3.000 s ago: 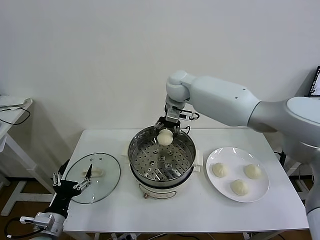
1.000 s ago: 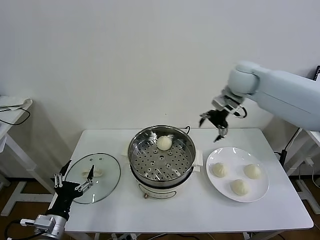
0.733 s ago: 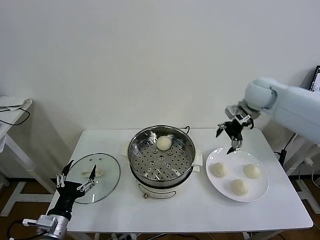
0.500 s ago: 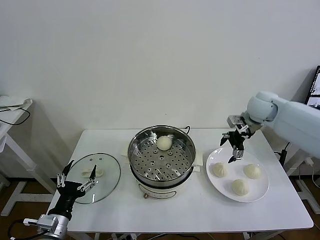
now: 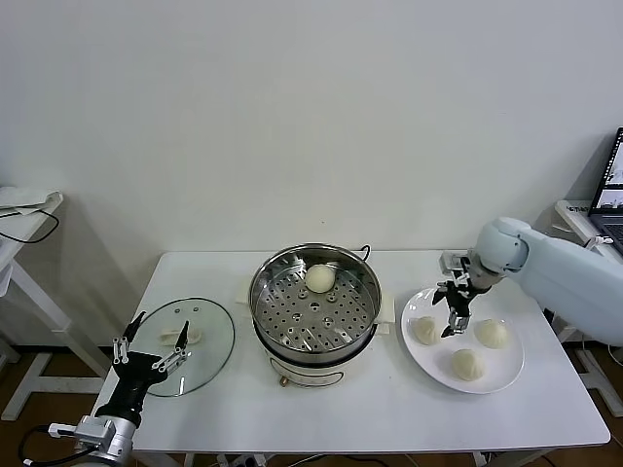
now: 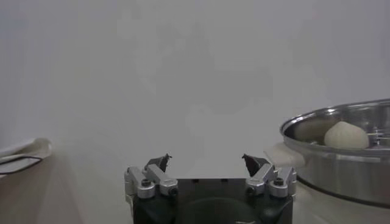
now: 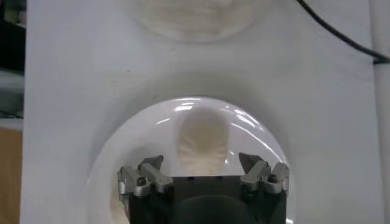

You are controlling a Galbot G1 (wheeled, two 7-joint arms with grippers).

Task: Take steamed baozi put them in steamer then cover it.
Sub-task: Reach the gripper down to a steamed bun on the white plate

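Buns first: I see one bun (image 5: pixel 320 277) already lying on the perforated tray inside the steamer (image 5: pixel 315 304), toward its far rim. Three more sit on the white plate (image 5: pixel 463 340), and my right gripper (image 5: pixel 453 306) hangs just above the nearest of them (image 5: pixel 425 331), the one closest to the steamer. Its fingers are spread wide and hold nothing. From the right wrist camera that bun (image 7: pixel 202 139) lies straight ahead of the gripper (image 7: pixel 202 164), between the two fingertips but not touched by them, on the plate (image 7: pixel 122 152). The other two buns (image 5: pixel 492 334) (image 5: pixel 467 364) lie beyond the gripper on the side away from the steamer, apart from each other.

My left gripper (image 5: pixel 146 355) waits well above the table at its near left corner, fingers wide apart and empty, just in front of the glass lid (image 5: pixel 195 345), which lies flat on the table beside the steamer. Through the left wrist camera I see the gripper (image 6: pixel 207 167) pointing past the steamer (image 6: pixel 341 152), with the bun (image 6: pixel 346 135) showing above its rim.
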